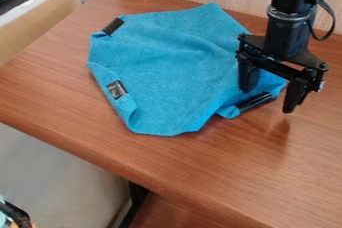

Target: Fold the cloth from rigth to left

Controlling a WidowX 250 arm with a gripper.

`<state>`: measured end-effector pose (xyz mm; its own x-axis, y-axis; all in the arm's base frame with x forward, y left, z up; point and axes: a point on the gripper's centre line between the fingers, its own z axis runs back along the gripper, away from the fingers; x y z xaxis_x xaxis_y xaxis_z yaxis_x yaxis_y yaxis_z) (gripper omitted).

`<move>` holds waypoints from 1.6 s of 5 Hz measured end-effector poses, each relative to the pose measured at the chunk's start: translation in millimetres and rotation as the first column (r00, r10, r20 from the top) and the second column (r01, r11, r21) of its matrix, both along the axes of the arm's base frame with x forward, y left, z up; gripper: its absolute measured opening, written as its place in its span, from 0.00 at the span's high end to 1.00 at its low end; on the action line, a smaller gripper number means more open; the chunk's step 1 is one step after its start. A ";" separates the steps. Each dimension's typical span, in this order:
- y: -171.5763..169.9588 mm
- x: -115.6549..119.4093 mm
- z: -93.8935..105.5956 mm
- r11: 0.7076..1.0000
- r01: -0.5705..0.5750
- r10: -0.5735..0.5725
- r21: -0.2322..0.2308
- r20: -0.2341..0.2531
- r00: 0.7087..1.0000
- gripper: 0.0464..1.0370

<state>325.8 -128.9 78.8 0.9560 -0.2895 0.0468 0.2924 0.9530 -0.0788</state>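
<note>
The blue microfiber cloth [167, 62] lies mostly spread on the wooden table [227, 172], from the upper left to right of centre in the frame, creased and curled at its lower-left edge; its right corner, with a black strip [255, 101], is rumpled under the black two-finger gripper [268, 101], whose fingers stand apart; the fold looks barely begun, if at all; gripping that corner, carrying it leftward and laying it flat seem left to do.
</note>
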 end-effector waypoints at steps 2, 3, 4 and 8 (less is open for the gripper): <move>10.4 0.5 -6.8 0.999 -0.024 0.024 -0.022 -0.010 1.000 0.09; 10.6 -1.1 -15.0 0.999 -0.041 0.041 -0.008 -0.025 0.999 0.38; 12.2 -2.4 -17.3 0.998 -0.056 0.056 0.006 -0.026 0.998 0.67; -28.8 -9.9 -7.3 0.995 0.095 -0.095 0.008 0.006 0.995 0.97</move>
